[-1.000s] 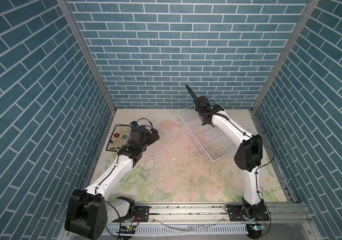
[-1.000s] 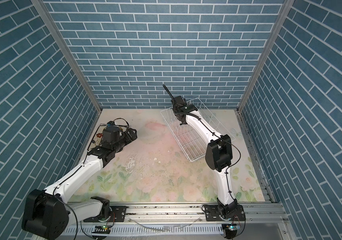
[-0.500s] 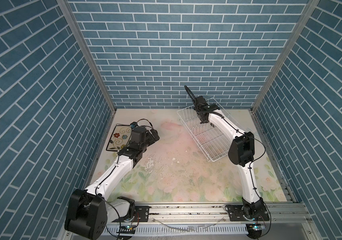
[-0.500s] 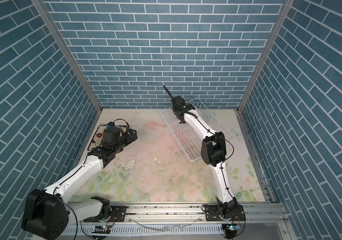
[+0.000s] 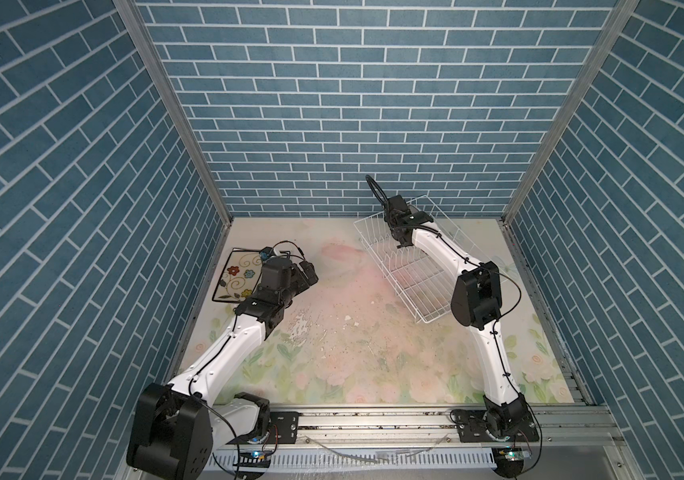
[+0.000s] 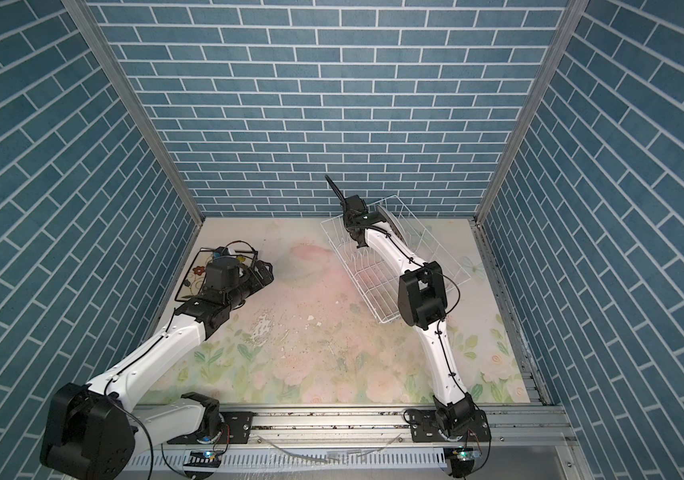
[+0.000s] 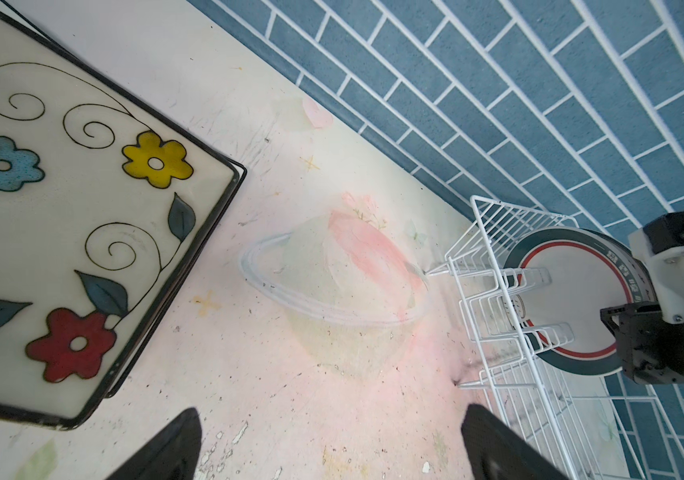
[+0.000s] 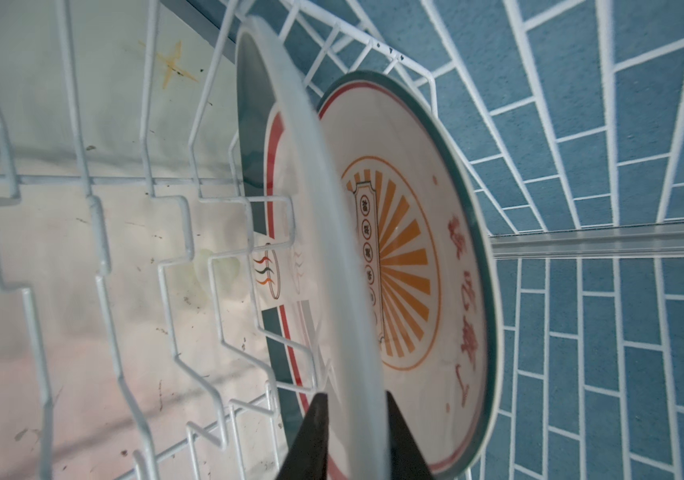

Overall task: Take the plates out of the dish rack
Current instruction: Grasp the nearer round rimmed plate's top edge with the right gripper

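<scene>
The white wire dish rack (image 5: 410,270) (image 6: 373,270) stands at the back right. Two round plates stand upright in it. The nearer one (image 8: 323,232) (image 7: 572,299) has a dark green band and a red ring. Behind it is one with an orange sunburst (image 8: 406,270). My right gripper (image 8: 354,397) (image 5: 401,242) reaches down into the rack, its fingers closing on either side of the nearer plate's rim. A square flowered plate (image 5: 237,276) (image 7: 62,208) lies flat at the left on another black-rimmed one. My left gripper (image 7: 332,411) (image 5: 309,274) hovers open and empty beside them.
Blue brick walls (image 5: 332,124) enclose the table on three sides, and the rack sits close to the back one. The flowered table cover (image 5: 352,332) is flaked and speckled near the middle. A metal rail (image 5: 373,419) runs along the front edge.
My right gripper's fingers are closing in on the nearer round plate's rim, and the right elbow has swung left. The left arm and the square plates have not moved.
</scene>
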